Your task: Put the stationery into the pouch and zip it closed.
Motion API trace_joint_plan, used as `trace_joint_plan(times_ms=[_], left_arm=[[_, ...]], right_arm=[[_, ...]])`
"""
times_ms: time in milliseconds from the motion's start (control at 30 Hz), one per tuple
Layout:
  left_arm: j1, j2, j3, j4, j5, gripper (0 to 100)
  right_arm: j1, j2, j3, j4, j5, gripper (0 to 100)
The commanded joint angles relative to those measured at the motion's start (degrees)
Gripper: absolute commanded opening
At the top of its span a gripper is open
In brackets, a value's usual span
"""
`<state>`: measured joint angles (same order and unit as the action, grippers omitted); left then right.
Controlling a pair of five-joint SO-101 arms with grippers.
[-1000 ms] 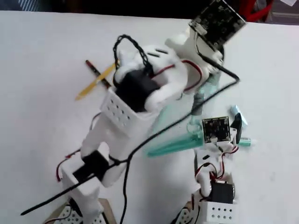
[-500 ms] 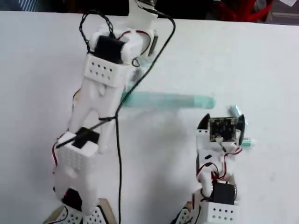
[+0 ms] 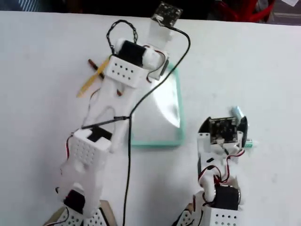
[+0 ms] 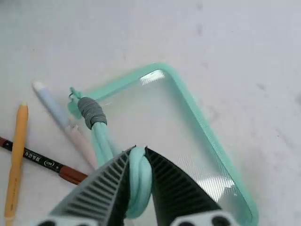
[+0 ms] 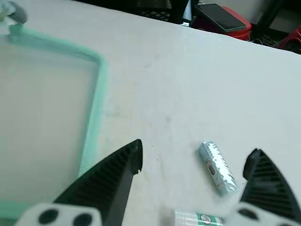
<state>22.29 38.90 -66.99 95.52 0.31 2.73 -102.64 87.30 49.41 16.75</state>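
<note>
Left gripper (image 4: 138,151): clamps tight on the mint-green cord loop (image 4: 139,181) tied to one corner of the clear plastic pouch with mint-green edging (image 4: 188,127). Holds that corner beside the grey wrapped knot (image 4: 91,109).

Pouch, high view (image 3: 179,101): lies flat on the white table (image 3: 42,52), long axis running away from the arm bases. Sits partly under the left arm (image 3: 117,80). Zip open or shut: cannot tell.

Right gripper (image 5: 196,148): spread wide, holding nothing, low over the table. Stands on the pouch's right, apart from its edging.

Small foil-wrapped block (image 5: 216,167): lies between the spread jaws, touching neither. Points its long axis roughly along the reach line, slightly slanted, so a closing pinch would likely fall across the short side. Counts as an item near the right arm.

White-and-green tube (image 5: 197,217): lies just beside the block, nearer the gripper body, and may get in the way of a descent.

Yellow pencil (image 4: 16,160), dark brown pencil (image 4: 42,162) and pale blue-and-pink pen (image 4: 59,117): lie on the pouch's left side, near the held corner. Better placed for the left arm, which is occupied.

Room: bare table between block and pouch, a short unobstructed carry leftward. Far table edge well apart from all items.
</note>
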Motion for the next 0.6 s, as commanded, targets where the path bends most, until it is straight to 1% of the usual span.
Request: trace_joint_plan(times_ms=[0,100,167,233,400,467,567], left_arm=[[2.33,-7.6,-8.0,6.24,0.53,2],[3.74,-12.79,-10.55,7.12,0.44,2],[5.32,-17.54,-10.55,7.03,0.35,2],[7.6,-22.29,-10.55,7.03,-1.93,2],[17.27,-34.42,-10.55,6.95,-10.29,2],[20.88,-38.11,-10.46,6.95,-11.6,2],[23.6,-40.84,-10.46,7.03,-11.69,2]], right_arm=[[-5.23,-0.48,-4.31,3.82,2.37,33.7],[-6.99,-0.48,-5.36,5.32,2.29,33.7],[-6.55,-0.48,-5.36,5.14,2.2,33.7],[-5.49,-0.48,-5.36,5.05,2.2,33.7],[-5.05,-0.48,-5.27,4.7,2.11,33.7],[-4.09,-0.48,-5.27,4.7,1.23,33.7],[-0.66,-0.48,-5.54,4.62,-2.73,33.7]])
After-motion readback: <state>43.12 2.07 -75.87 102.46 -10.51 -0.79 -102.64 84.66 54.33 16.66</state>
